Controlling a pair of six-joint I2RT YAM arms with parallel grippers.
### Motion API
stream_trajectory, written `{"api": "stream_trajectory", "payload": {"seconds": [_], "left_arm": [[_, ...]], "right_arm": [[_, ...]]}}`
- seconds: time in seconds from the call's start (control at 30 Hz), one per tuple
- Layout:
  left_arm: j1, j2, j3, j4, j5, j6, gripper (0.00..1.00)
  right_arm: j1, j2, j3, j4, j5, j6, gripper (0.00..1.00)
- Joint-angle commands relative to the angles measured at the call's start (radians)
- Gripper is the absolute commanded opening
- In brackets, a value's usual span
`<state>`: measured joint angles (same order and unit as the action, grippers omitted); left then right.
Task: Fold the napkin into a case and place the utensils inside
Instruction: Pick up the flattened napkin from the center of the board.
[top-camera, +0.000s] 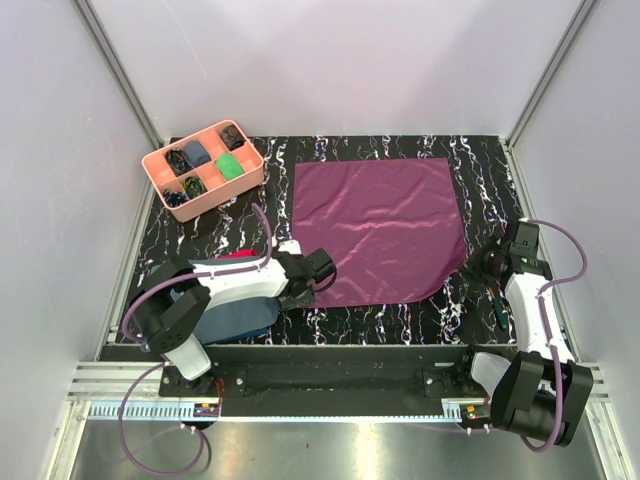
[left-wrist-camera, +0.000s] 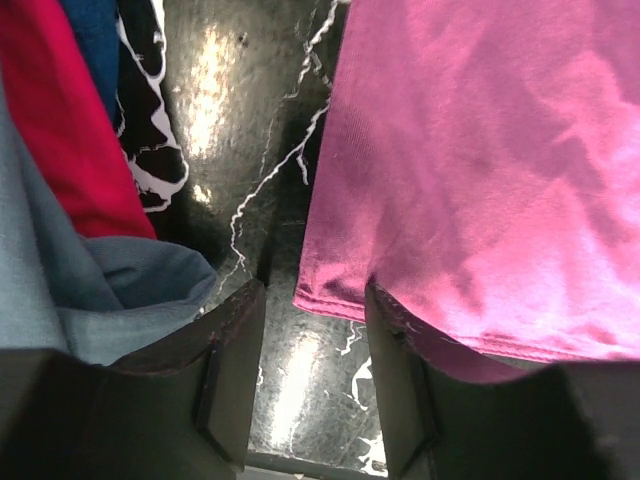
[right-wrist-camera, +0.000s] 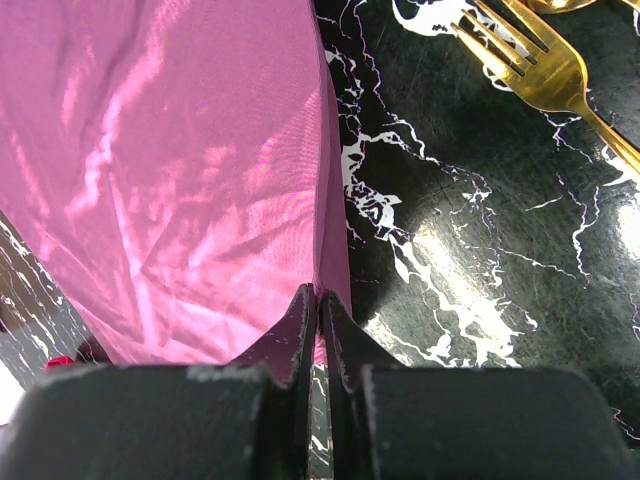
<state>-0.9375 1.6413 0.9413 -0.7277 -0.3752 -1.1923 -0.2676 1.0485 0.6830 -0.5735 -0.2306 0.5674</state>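
Note:
The plum-purple napkin (top-camera: 380, 225) lies spread out flat on the black marbled table (top-camera: 390, 315); no case is in view. My left gripper (top-camera: 322, 268) stands open at the napkin's near-left corner (left-wrist-camera: 335, 290). The cloth's corner lies between its fingers. My right gripper (top-camera: 472, 262) is shut on the napkin's near-right edge (right-wrist-camera: 330, 230), pinching a fold at its tips (right-wrist-camera: 318, 295). The utensils lie to the right: a golden fork (right-wrist-camera: 540, 60), and a dark green handle (top-camera: 497, 308) beside the right arm.
A pink compartment tray (top-camera: 158, 163) with small items stands at the back left. A slate-blue cloth (top-camera: 235, 315) and a red cloth (top-camera: 238, 255) lie under the left arm, close to its left finger (left-wrist-camera: 225, 370). White walls enclose the table.

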Motion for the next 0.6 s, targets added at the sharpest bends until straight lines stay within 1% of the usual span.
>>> {"api": "stream_trajectory", "payload": {"seconds": [0.0,0.13,0.17,0.23,0.27,0.33,0.4,0.47,0.5,0.57], "left_arm": [[0.002,-0.015,-0.059,0.082,-0.024,-0.013,0.44],[0.005,-0.002,-0.084,0.151,0.018,-0.012,0.37],[0.008,0.006,-0.093,0.166,0.025,-0.012,0.32],[0.009,0.014,-0.114,0.2,0.036,-0.016,0.26],[0.012,0.018,-0.121,0.208,0.036,-0.016,0.21],[0.016,0.012,-0.13,0.218,0.03,-0.007,0.17],[0.016,-0.015,-0.122,0.212,-0.005,0.043,0.08],[0.016,-0.067,-0.113,0.209,-0.03,0.083,0.06],[0.016,-0.089,-0.104,0.208,-0.053,0.13,0.0],[0.016,-0.161,-0.084,0.212,-0.073,0.189,0.0]], "right_arm": [[-0.002,0.002,0.009,0.007,-0.021,-0.02,0.05],[-0.002,0.005,0.009,0.009,-0.018,-0.02,0.05],[-0.002,0.002,0.006,0.008,-0.018,-0.018,0.05],[-0.002,-0.004,0.006,0.008,-0.018,-0.017,0.05],[-0.002,-0.005,0.004,0.006,-0.018,-0.015,0.05],[-0.002,-0.011,0.006,0.004,-0.018,-0.015,0.05],[-0.002,-0.013,0.009,0.001,-0.013,-0.017,0.05],[-0.002,-0.013,0.019,0.0,-0.006,-0.023,0.04],[-0.002,-0.013,0.026,0.0,-0.007,-0.027,0.04],[-0.002,-0.021,0.053,-0.003,-0.029,-0.038,0.04]]}}
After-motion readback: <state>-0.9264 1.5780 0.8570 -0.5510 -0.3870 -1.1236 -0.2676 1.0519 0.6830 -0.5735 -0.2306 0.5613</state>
